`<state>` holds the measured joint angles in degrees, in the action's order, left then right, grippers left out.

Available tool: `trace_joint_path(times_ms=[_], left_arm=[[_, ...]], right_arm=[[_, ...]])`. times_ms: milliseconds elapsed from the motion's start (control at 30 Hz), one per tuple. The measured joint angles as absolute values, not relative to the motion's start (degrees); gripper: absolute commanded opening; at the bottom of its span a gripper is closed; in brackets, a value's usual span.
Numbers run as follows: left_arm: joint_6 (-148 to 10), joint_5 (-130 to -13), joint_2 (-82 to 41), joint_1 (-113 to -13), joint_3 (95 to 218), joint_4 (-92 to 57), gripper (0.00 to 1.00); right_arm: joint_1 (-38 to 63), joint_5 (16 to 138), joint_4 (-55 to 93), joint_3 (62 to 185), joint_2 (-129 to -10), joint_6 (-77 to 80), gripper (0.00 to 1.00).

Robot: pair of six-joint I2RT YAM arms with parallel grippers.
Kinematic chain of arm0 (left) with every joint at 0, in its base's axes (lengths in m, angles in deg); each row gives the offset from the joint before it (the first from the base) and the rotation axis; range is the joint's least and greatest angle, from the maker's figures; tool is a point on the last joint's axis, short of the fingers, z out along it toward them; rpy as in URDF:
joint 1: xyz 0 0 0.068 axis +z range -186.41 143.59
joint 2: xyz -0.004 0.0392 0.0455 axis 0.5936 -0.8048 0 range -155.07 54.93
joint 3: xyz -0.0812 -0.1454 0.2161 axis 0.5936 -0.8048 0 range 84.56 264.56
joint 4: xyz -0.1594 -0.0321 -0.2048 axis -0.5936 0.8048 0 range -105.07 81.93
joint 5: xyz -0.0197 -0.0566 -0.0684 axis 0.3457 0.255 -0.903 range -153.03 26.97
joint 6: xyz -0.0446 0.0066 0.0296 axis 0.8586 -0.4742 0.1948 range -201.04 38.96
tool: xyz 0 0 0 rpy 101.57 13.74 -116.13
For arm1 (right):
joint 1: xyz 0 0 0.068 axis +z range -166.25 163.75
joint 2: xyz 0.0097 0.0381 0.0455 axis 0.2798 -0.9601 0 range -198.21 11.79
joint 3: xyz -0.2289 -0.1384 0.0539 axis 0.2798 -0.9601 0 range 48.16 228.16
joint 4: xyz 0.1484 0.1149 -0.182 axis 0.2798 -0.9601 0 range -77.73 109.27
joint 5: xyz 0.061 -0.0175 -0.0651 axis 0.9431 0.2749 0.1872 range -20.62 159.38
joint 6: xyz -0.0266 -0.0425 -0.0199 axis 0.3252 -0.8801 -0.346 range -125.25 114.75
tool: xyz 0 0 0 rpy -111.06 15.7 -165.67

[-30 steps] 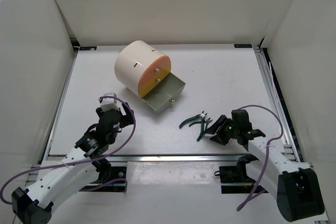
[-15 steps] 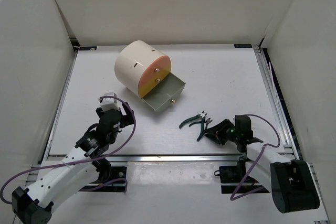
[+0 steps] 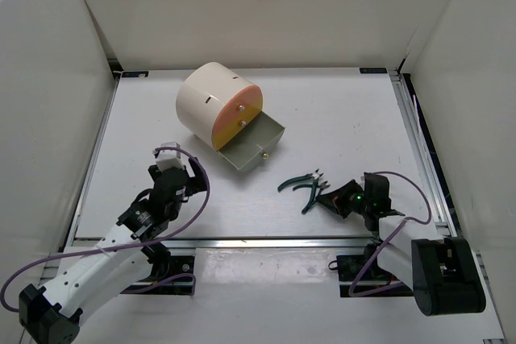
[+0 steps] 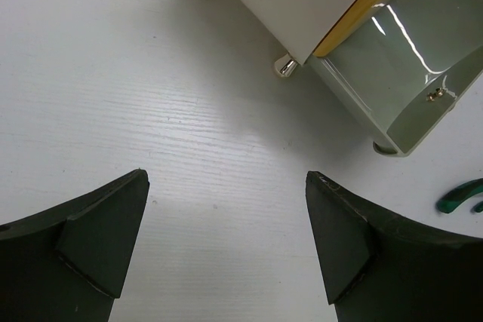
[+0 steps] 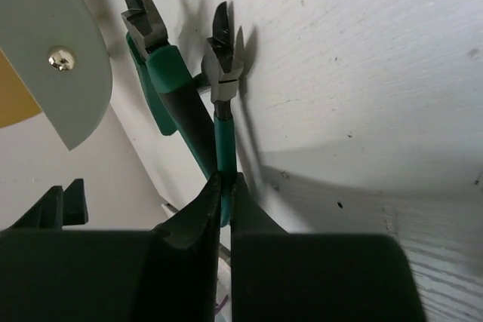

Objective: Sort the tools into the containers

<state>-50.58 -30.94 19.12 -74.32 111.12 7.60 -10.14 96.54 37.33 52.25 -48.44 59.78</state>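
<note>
Grip first: my right pincer point(image 5: 224, 186) is shut on nothing at one green handle of a cutter point(image 5: 223, 88), whose steel tip points away from me, close over the table point(image 3: 347, 118) and just beside a second green-handled cutter point(image 5: 155, 54). My left pincer point(image 4: 226, 186) hangs wide apart above bare tabletop, holding nothing, near the pulled-out grey-green drawer point(image 4: 392, 73) of the cream drum point(image 3: 211, 102). Both tools are outside that drawer, off to its right.

A glossy, smooth sheen was seen on the grey-green plastic drawer point(image 4: 389, 54); dull grey metal was shown at the heads of the green-handled pliers point(image 5: 223, 130).
</note>
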Motion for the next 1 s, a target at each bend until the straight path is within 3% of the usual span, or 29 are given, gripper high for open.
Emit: trace_joint_path(times_ms=[333, 633, 1000], left_arm=[[-50.58, -30.94, 19.16, -74.32, 111.12, 7.58, 0.96], [-50.60, -30.91, 19.62, -74.32, 111.12, 7.60, 0.96], [-50.58, -30.91, 20.49, -74.32, 111.12, 7.60, 0.96]], right_arm=[[-10.62, 89.69, 18.73, 60.23, -40.18, 50.71, 0.00], [-10.62, 83.14, 1.86, 82.46, -43.30, 38.73, 0.00], [-10.56, 83.33, -6.47, 84.38, -40.33, 33.23, 0.00]])
